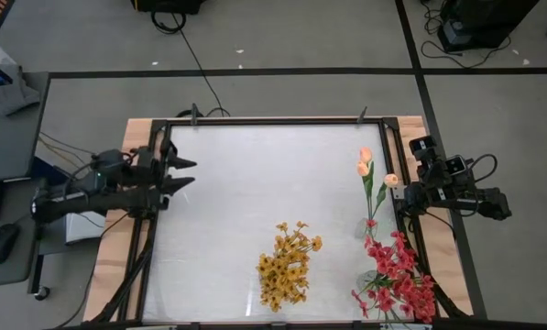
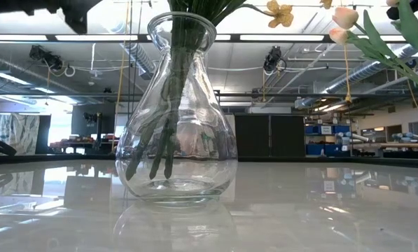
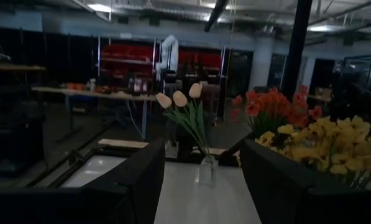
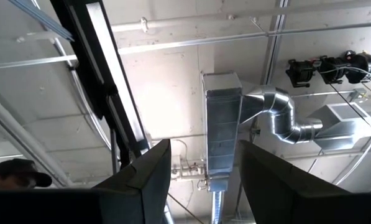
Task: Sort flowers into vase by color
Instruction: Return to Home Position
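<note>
L pincer [image 1: 189, 173] wide, at left edge of tabletop [image 1: 255, 174] | R pincer [image 4: 205, 147] wide, by right edge, aimed up at ceiling | yellow flowers [image 1: 287, 266] in clear vase [image 2: 177, 140], tabletop's mid | red flowers [image 1: 397, 275] at right corner | peach tulips [image 1: 369, 165] in small vase [image 3: 207, 171], just beside red.

A: High view: bushy red-pink flower cluster [image 1: 397, 280] runs off the bottom edge. Its container barely shows beneath.

B: Low view: bulbous clear glass vase [image 2: 177, 126], green stems [image 2: 168, 105] inside, flower heads mostly cut by the top edge.

A: Right wrist view: person in a dark cap [image 4: 14, 174], cropped at the corner.
</note>
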